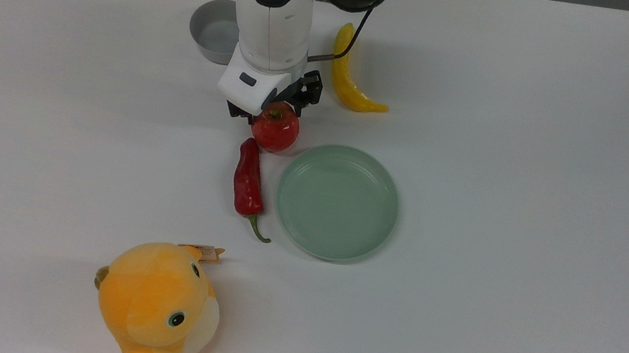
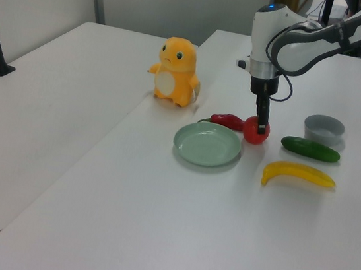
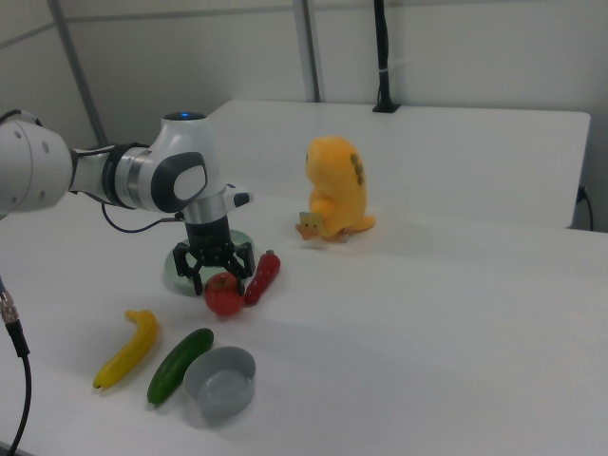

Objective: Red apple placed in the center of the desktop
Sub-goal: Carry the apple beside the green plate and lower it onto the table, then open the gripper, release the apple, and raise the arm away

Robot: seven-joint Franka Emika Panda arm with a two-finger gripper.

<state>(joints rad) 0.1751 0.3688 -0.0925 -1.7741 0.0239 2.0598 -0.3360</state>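
Note:
The red apple (image 1: 275, 130) (image 2: 255, 132) (image 3: 223, 295) is low at the white desktop (image 1: 516, 139), just above the top end of a red chili in the top view and next to the green plate's rim. My gripper (image 1: 274, 109) (image 2: 260, 123) (image 3: 218, 276) comes straight down onto the apple's top, its fingers opening on either side of it. The wrist hides the apple's far part in the top view. The apple rests on the surface.
A red chili pepper (image 1: 249, 179) lies right below the apple, a pale green plate (image 1: 280, 199) to its right. A banana (image 1: 348, 81), a grey bowl (image 1: 211, 31) and a cucumber (image 2: 310, 149) lie near the arm's base. An orange plush toy (image 1: 158, 309) stands at the front.

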